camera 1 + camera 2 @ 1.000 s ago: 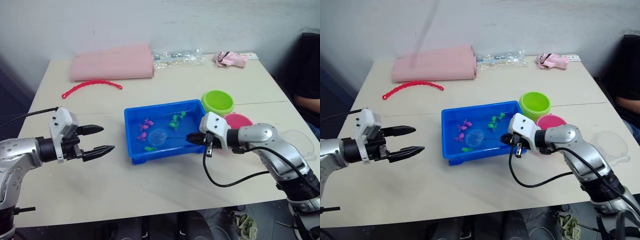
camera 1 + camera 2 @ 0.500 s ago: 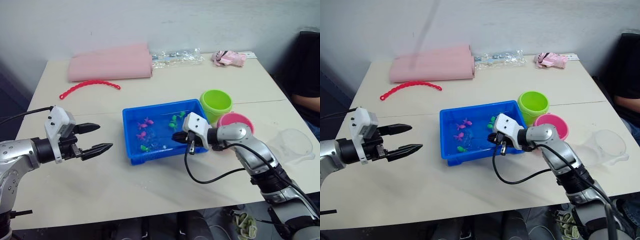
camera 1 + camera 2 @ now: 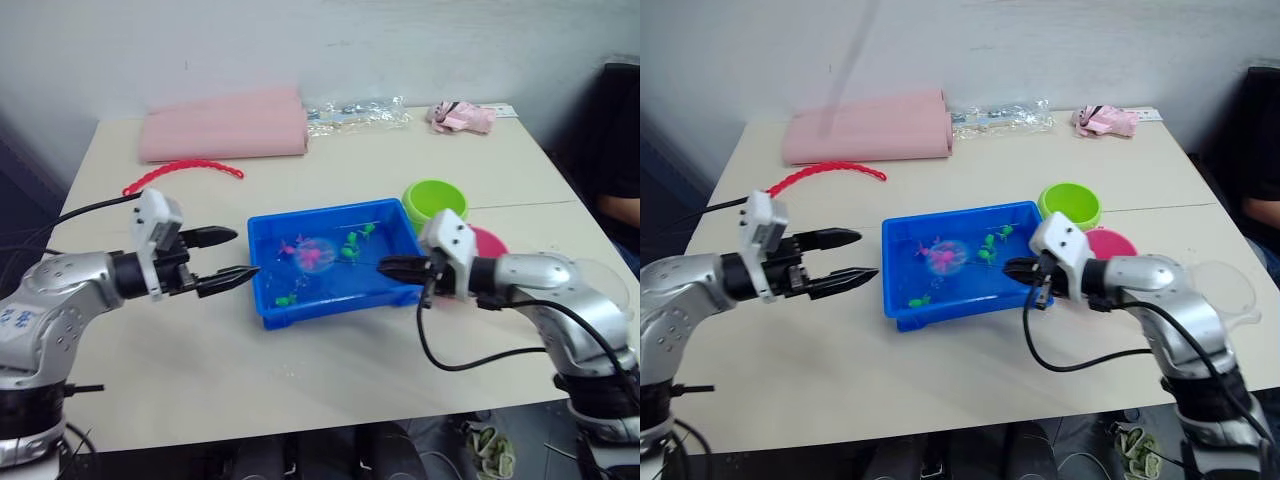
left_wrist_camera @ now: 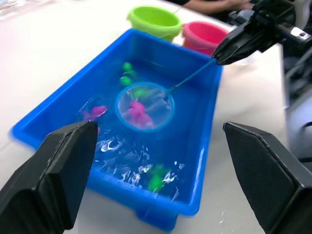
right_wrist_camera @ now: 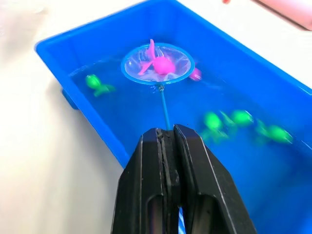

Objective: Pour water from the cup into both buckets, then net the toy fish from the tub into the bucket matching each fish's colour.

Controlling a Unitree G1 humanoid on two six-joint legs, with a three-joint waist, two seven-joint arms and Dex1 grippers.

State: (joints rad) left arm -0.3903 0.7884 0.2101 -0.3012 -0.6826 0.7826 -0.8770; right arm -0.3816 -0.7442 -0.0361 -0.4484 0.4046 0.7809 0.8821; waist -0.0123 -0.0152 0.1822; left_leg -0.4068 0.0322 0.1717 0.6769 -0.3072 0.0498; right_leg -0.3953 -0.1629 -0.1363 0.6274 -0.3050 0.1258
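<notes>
The right gripper [image 5: 165, 141] pinches the net's thin handle; the net [image 5: 157, 64], a blue-rimmed hoop of clear mesh, cradles a pink fish [image 5: 161, 64] over the blue tub [image 3: 270, 306]. The left gripper [image 3: 228, 260] hangs spread open beside the tub.

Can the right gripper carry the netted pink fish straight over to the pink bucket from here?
Probably yes. The right gripper is shut on the net with a pink fish inside, and the pink bucket sits open beside the tub.
</notes>
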